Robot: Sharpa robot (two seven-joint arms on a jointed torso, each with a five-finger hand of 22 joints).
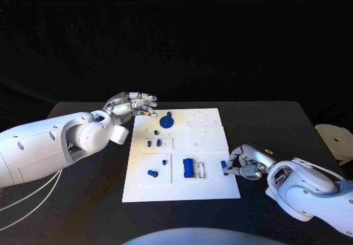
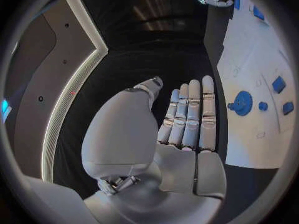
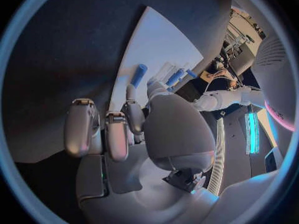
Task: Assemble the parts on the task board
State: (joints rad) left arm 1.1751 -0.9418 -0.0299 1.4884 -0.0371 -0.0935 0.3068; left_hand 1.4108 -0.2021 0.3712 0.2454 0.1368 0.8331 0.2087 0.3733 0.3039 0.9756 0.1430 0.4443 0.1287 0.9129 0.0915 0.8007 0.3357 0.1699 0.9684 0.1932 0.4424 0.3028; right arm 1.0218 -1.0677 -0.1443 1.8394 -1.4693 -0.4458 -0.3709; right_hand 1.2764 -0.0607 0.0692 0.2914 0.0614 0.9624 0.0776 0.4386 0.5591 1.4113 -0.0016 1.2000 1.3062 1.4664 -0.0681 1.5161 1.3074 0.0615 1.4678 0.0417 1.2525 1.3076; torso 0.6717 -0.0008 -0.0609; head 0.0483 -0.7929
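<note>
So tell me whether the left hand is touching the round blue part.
Apart. The left wrist view shows the left hand with straight fingers and dark table between them and the round blue part on the task board.

Small parts [image 1: 156, 133] too tiny to ID.

Black table [image 1: 279, 122], pale round obj [image 1: 337, 139] off table's right edge

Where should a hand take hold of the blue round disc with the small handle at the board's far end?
Grip the blue round disc by its stub handle, coming from above: the disc lies flat on the white task board, its rim hard to pinch. The left hand is nearest.
</note>
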